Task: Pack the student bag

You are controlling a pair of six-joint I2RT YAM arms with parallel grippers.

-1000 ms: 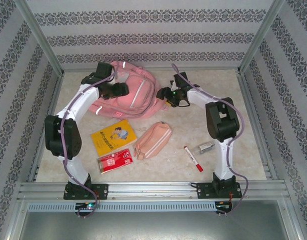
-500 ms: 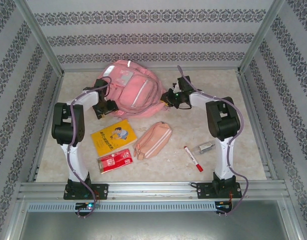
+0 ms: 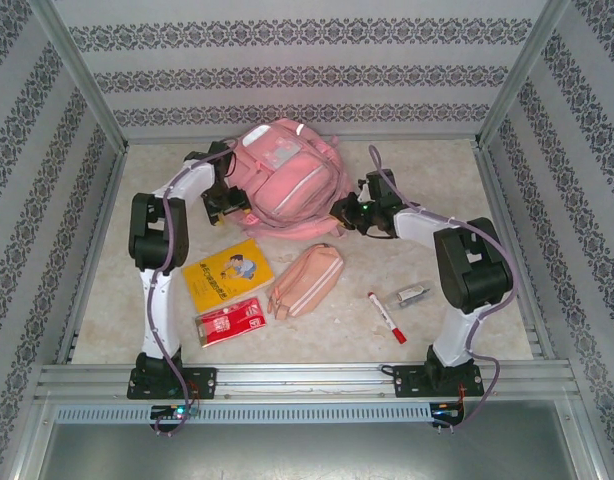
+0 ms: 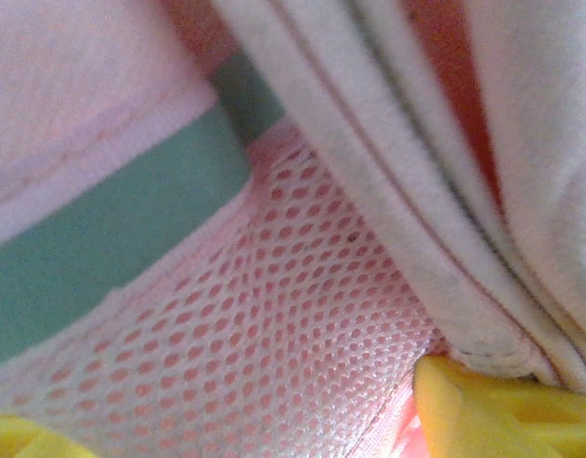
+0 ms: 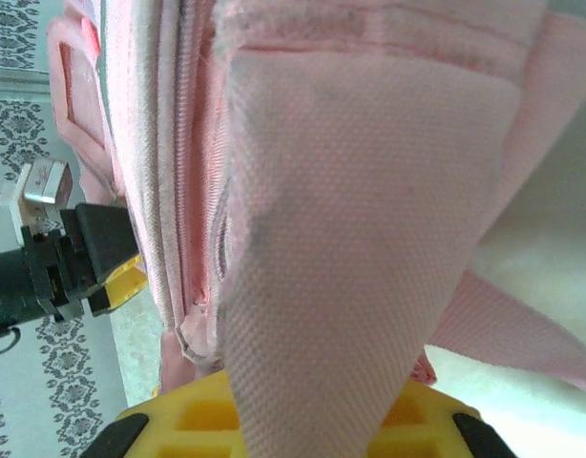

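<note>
The student bag (image 3: pixel 287 175), a large pink backpack with silver strips, lies at the back middle of the table. My left gripper (image 3: pixel 227 200) presses against its left side. In the left wrist view its yellow fingertips (image 4: pixel 493 410) stand wide apart, with the bag's pink mesh pocket (image 4: pixel 274 315) between them. My right gripper (image 3: pixel 347 212) is at the bag's lower right corner. In the right wrist view it (image 5: pixel 307 405) is shut on a pink woven strap (image 5: pixel 350 210) of the bag, and the bag's zip side (image 5: pixel 188 143) runs up on the left.
In front of the bag lie a yellow book (image 3: pixel 227 272), a red packet (image 3: pixel 230 320), a pink pencil pouch (image 3: pixel 307 280), a red marker (image 3: pixel 386 317) and a small silver item (image 3: pixel 411 295). Patterned walls and metal posts enclose the table.
The right gripper has shut on the bag's strap. The bag has shifted right and turned. The left arm has come down and now sits at the bag's left side.
</note>
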